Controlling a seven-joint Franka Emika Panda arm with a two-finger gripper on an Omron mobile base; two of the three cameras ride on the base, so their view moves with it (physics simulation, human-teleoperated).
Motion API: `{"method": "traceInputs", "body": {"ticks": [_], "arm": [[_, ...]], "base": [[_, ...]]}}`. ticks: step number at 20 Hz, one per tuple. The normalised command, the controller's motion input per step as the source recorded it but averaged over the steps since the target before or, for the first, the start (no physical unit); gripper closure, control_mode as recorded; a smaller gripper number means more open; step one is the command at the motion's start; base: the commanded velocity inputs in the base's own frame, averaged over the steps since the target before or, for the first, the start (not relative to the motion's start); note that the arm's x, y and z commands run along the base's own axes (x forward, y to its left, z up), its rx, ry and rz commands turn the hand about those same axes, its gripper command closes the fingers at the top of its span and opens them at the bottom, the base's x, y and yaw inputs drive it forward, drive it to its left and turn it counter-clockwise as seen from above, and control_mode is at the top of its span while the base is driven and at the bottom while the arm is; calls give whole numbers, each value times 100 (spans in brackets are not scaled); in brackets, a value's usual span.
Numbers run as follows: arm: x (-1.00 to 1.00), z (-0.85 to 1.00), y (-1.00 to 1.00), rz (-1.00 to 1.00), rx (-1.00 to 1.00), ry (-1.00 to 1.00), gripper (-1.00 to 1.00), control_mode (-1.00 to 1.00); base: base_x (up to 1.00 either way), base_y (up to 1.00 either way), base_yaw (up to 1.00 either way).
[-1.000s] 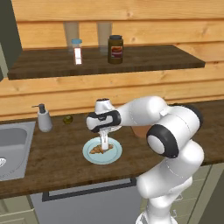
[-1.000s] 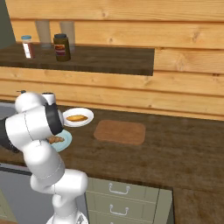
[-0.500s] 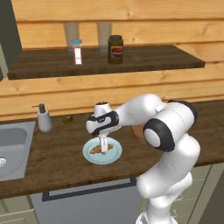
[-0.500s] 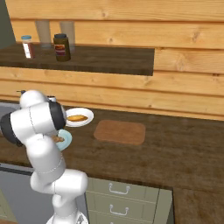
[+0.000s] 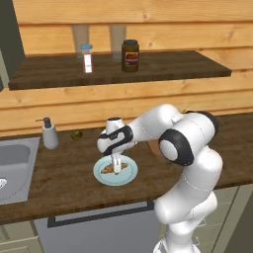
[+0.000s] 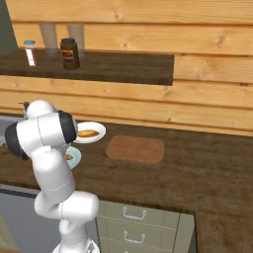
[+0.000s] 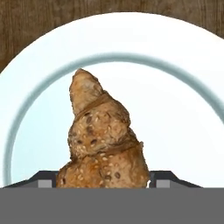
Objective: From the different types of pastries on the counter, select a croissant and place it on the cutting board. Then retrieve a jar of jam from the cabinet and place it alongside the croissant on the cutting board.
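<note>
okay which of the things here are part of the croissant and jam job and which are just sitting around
Job: seeded brown croissant on the pale blue plate; brown wooden cutting board; dark jam jar; gripper.
Lying about: grey soap dispenser; white plate with another pastry; small white jar; steel sink.

The croissant [image 7: 103, 140] lies on a plate [image 5: 115, 173] near the front of the surface [image 5: 59, 173]. The sink [image 5: 12, 163] is at the left, the soap bottle [image 5: 48, 133] beside it. A second plate [image 6: 90, 132] lies farther back, left of the board [image 6: 135, 148]. On the shelf [image 5: 163, 64] stand two jars [image 5: 130, 56].
</note>
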Motion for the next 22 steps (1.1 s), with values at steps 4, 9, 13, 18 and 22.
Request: {"method": "traceInputs", "body": {"ticks": [4, 9, 13, 18, 22], "arm": [[0, 0, 0, 1, 0, -3, 100, -100], [0, 61, -25, -1, 4, -16, 100, -100], [0, 61, -57, -12, 8, -13, 100, -100], [0, 46, -72, -16, 11, -5, 100, -100], [0, 39, -63, -17, 10, -1, 100, -100]], "base": [[0, 0, 0], [0, 0, 0], [0, 0, 0], [0, 0, 0], [0, 0, 0]]}}
